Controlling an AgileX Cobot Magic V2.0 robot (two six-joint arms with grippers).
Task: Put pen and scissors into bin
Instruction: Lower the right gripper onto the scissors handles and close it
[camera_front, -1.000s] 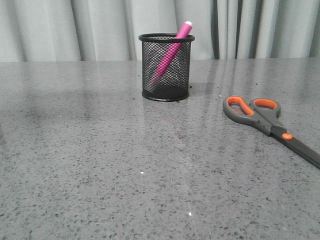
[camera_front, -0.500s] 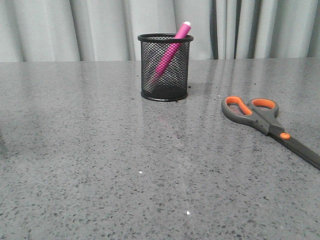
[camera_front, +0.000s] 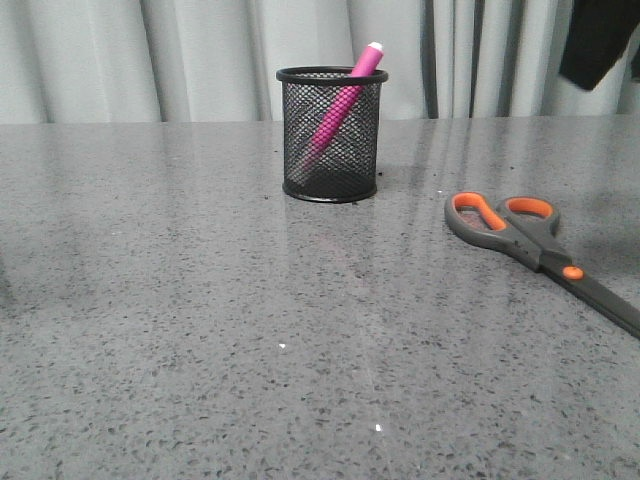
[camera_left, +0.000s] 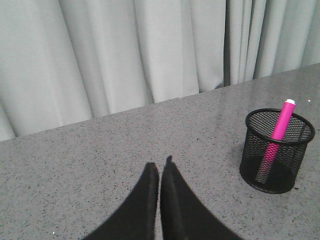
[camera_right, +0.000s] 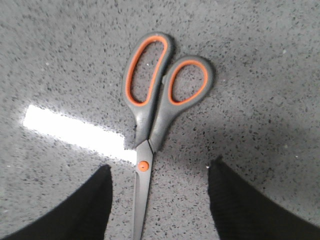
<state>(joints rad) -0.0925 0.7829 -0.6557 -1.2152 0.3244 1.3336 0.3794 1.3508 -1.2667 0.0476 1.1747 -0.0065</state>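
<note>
The pink pen (camera_front: 340, 105) leans inside the black mesh bin (camera_front: 331, 134), its capped end poking above the rim; the left wrist view shows the pen (camera_left: 279, 129) and bin (camera_left: 276, 150) off to one side. The scissors (camera_front: 535, 245) lie flat on the table at the right, handles toward the bin. My right gripper (camera_right: 161, 169) hovers open above the scissors (camera_right: 155, 120), fingers either side of the blade just below the orange pivot; in the front view only a dark part of the right arm (camera_front: 598, 40) shows at the top right. My left gripper (camera_left: 160, 165) is shut and empty, apart from the bin.
A grey speckled tabletop (camera_front: 200, 300) runs back to a pale pleated curtain (camera_front: 150, 60). A bright light reflection (camera_right: 70, 132) lies on the table beside the scissors.
A dark part of the right arm has come into the front view at the top right, casting a faint shadow near the scissors. Pen, bin and scissors have not moved.
</note>
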